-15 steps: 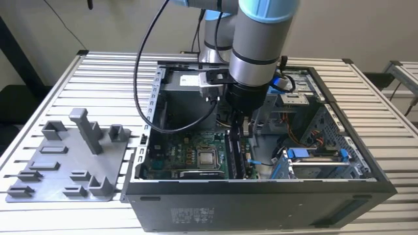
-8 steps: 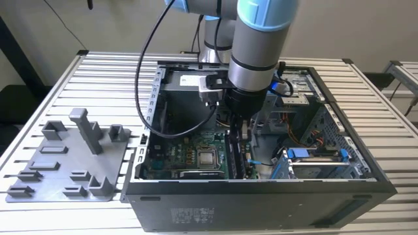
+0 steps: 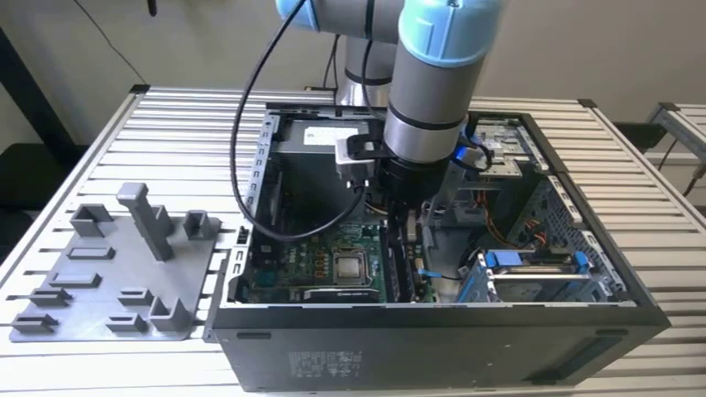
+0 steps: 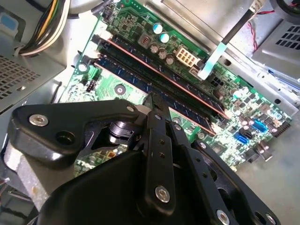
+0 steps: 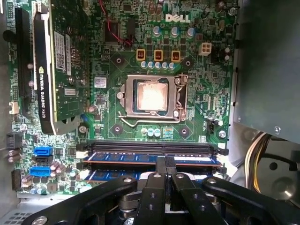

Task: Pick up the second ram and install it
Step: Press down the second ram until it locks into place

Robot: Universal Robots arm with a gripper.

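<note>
Fingers closed together, tips pressing on second ram seated in its slot.

An open black metal computer case lies on a slatted white table, its green motherboard carrying a square silver CPU and an upright graphics card, beside a grey plastic holder tray.
</note>
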